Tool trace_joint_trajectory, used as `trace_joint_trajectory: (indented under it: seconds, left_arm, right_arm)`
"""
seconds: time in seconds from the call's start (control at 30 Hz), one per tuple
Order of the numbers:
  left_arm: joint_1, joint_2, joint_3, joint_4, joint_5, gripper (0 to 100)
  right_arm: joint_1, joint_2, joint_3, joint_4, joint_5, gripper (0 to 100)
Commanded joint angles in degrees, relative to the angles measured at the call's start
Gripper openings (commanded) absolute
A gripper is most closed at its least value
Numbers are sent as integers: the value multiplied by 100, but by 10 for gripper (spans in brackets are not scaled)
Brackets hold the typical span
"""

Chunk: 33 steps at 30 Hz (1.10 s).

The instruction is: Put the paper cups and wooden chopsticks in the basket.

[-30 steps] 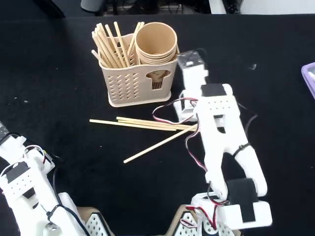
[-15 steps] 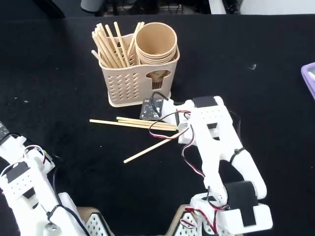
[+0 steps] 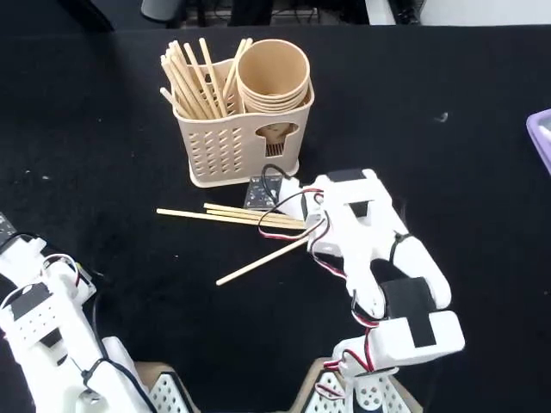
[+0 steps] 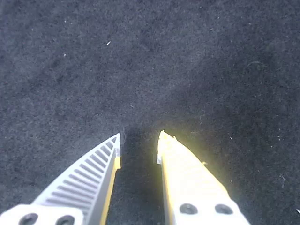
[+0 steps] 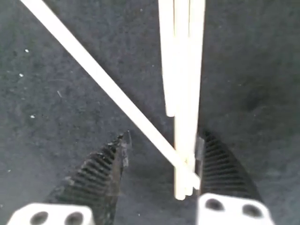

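Observation:
A beige perforated basket (image 3: 232, 151) stands on the black table, holding several wooden chopsticks (image 3: 194, 82) and a stack of paper cups (image 3: 274, 76). Several loose chopsticks (image 3: 237, 215) lie in front of it, one of them slanted (image 3: 263, 257). My right gripper (image 5: 161, 145) is open low over the ends of these loose chopsticks (image 5: 183, 93), which lie between its fingers; the slanted chopstick (image 5: 98, 79) crosses there too. In the high view the right arm (image 3: 362, 228) bends over those ends. My left gripper (image 4: 138, 140) is open above bare black cloth, with its arm (image 3: 43, 318) at the near left.
A purple object (image 3: 541, 133) sits at the table's right edge. The table's dark far edge (image 3: 258, 26) lies behind the basket. Black cloth stretches left and right of the basket.
The right arm swung from beside the basket down and toward the loose chopsticks, folding lower until its gripper straddles their ends. The left arm has kept still.

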Motion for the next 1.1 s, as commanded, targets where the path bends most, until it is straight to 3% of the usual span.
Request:
trace_joint_trajectory:
  seconds: [0.0, 0.2, 0.43, 0.53, 0.67, 0.83, 1.07]
  left_arm:
    - [31, -88, -286, -88, 18, 134]
    - [31, -88, -286, -88, 18, 134]
    - [31, -88, -286, -88, 18, 134]
    - [31, -88, -286, -88, 18, 134]
    - [31, -88, -286, -88, 18, 134]
    - [31, -88, -286, -88, 18, 134]
    - [22, -88, -286, -88, 18, 134]
  right_arm:
    - [-44, -40, -312, 264, -114, 8]
    - [-88, -1156, -242, 1354, -387, 10]
    - [-88, -2352, 690, 1073, -422, 11]
    - [-88, -2220, 1033, 404, -466, 11]
    - [-88, -1666, 1095, -440, -1187, 24]
    - [-352, -901, 796, -281, -1512, 170]
    - [-747, -426, 593, -281, -1486, 168]
